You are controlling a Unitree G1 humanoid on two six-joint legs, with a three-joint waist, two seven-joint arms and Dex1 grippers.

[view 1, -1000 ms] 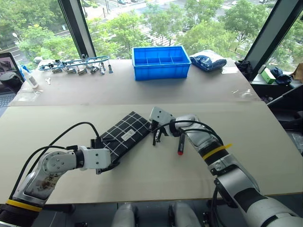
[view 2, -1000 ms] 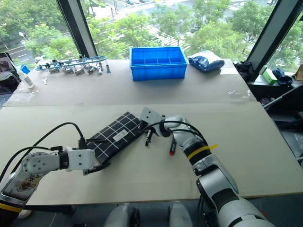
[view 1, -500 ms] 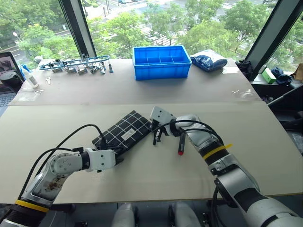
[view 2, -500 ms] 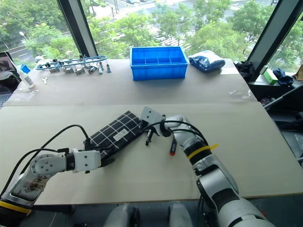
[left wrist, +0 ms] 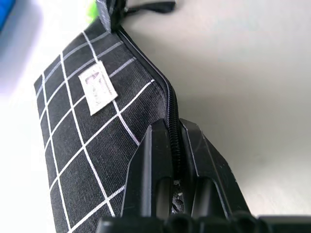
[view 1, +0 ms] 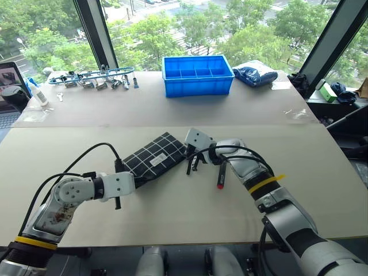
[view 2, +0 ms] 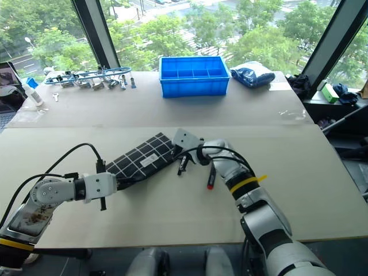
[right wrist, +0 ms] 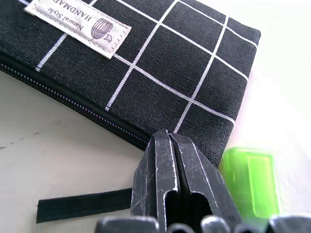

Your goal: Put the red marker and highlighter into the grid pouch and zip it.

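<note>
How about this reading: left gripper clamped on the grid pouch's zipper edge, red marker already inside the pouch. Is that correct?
Not quite. The left gripper is clamped on the zipper edge of the grid pouch, as the left wrist view shows. But the red marker is not inside: the left eye view shows it lying on the table, outside the pouch.

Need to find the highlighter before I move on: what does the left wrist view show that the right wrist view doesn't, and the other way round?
Left wrist: the left gripper clamped on the zipper edge of the grid pouch. Right wrist: a clear look at the highlighter, lying on the table beside the pouch's corner, next to the right gripper. Both: the pouch, its white label and its black pull strap.
</note>
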